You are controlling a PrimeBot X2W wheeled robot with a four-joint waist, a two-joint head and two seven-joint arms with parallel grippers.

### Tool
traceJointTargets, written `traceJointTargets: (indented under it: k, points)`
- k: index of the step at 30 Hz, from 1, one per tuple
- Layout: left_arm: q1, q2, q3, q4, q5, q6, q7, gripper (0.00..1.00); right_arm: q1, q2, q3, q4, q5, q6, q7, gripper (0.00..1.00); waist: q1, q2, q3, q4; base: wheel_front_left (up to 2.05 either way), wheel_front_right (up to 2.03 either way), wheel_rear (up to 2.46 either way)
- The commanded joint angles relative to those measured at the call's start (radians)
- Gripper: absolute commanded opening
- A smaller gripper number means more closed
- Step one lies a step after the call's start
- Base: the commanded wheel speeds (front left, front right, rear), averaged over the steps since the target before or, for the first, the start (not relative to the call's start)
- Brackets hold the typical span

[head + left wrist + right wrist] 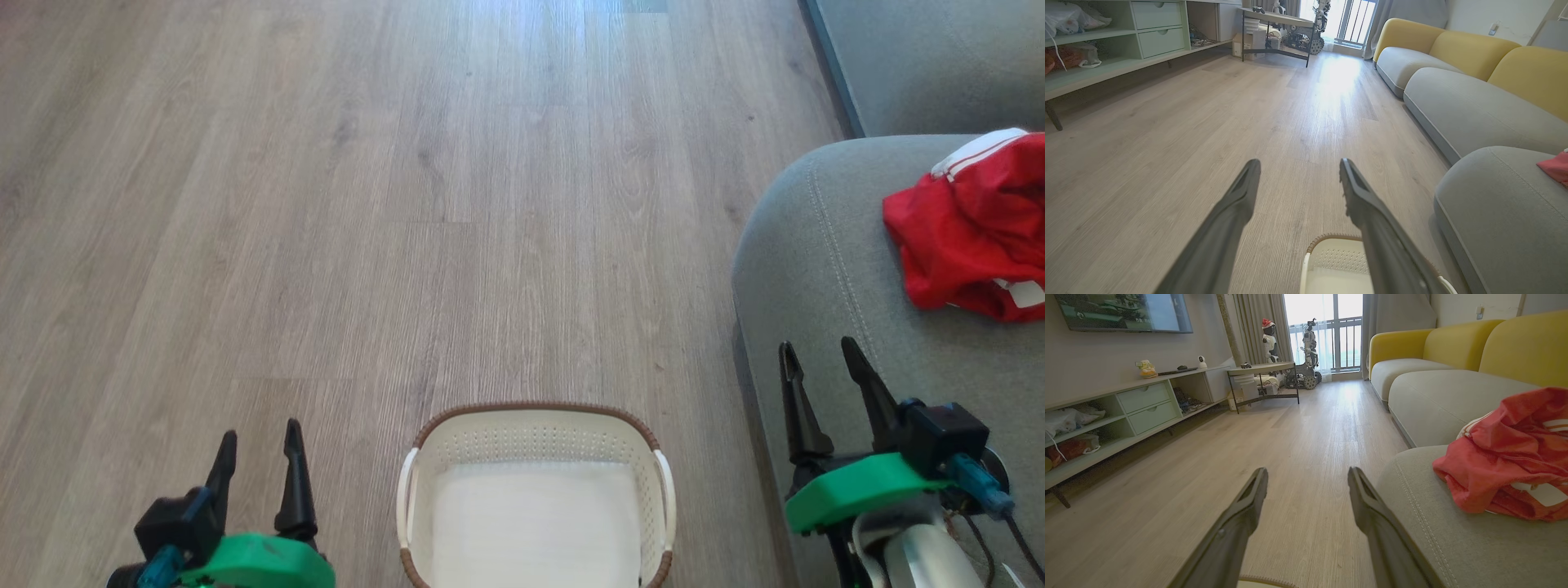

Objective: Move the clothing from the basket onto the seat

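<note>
Clothing (971,229): bright red garments with white bands, heaped at the right edge of the head view on the grey-green seat (816,269), well apart from the basket (535,406).

Basket: cream perforated plastic with a brown woven-look rim, at bottom centre on the wood floor (408,204). A flat white sheet (531,523) is seen inside, with no red fabric in the part shown. The transfer is judged not yet begun.

Left claw (260,431): lower left, fingers spread, nothing held.

Right claw (818,345): lower right, by the seat's front edge, fingers spread, nothing held.

Handling: the fabric is judged light, soft, limp and not fragile. Drape and trailing are to be expected when it is lifted. Hold is best taken on a raised fold atop the heap.
</note>
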Motion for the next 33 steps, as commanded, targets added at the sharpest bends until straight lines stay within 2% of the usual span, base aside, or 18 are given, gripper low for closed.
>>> traceJointTargets:
  k: [1,13,14,18,33]
  points:
    - [-0.027,0.003,0.042,-0.029,0.013,-0.009,-0.013,1.0,-0.017,0.002,0.024,-0.028,0.006,0.0,-0.011,1.0,0.0,-0.0001,-0.001,0.001,0.0,0.0,0.0]
    - [-0.027,-0.006,0.053,-0.026,0.027,-0.026,-0.013,1.0,-0.021,0.002,0.022,-0.006,0.008,0.0,-0.012,1.0,0.0,-0.0001,-0.004,0.005,0.0,0.0,0.0]
    - [0.0,-0.009,0.012,0.007,0.016,-0.026,0.001,0.0,0.0,0.0,0.0,0.027,0.001,0.0,0.0,0.0,0.0,-0.0001,-0.004,0.005,0.0,0.0,0.0]
    - [0.018,-0.016,0.007,0.068,0.013,-0.026,0.003,0.0,0.025,0.0,0.001,0.096,0.003,0.0,0.003,0.0,0.0,-0.0001,-0.004,0.005,0.0,0.0,0.0]
    - [-0.01,-0.025,0.045,0.073,-0.137,-0.063,0.045,0.0,0.012,0.0,-0.013,0.088,0.174,0.0,0.046,0.0,0.0,-0.0001,0.001,-0.003,0.0,0.0,0.0]
